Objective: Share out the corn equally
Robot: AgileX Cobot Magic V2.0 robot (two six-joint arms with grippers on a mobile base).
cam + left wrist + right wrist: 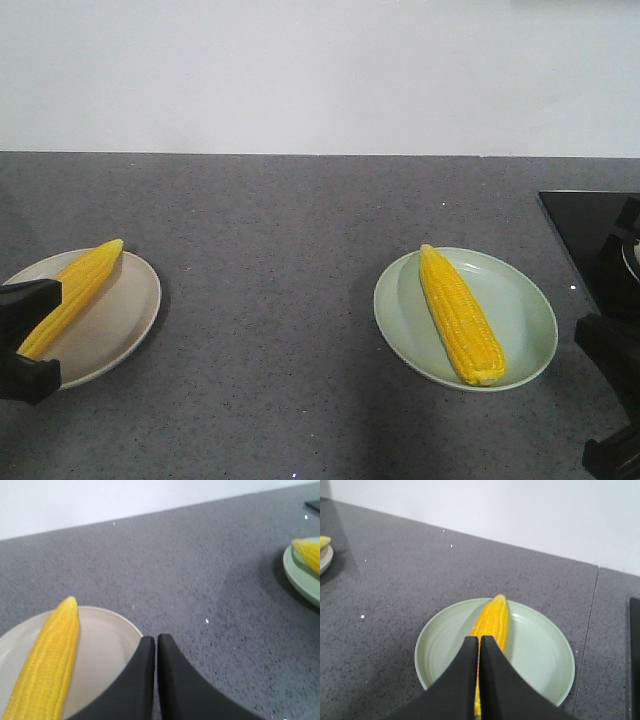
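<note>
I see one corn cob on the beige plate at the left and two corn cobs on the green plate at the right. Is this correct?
Not quite. The green plate holds only one corn cob, not two, as the exterior front-facing view shows. The rest is right: the beige plate at the left holds one corn cob.

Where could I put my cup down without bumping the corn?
The widest bare counter lies between the beige plate and the green plate. The strip behind both plates, up to the wall, is free too. Each plate holds one corn cob, and black grippers crowd both near corners.
</note>
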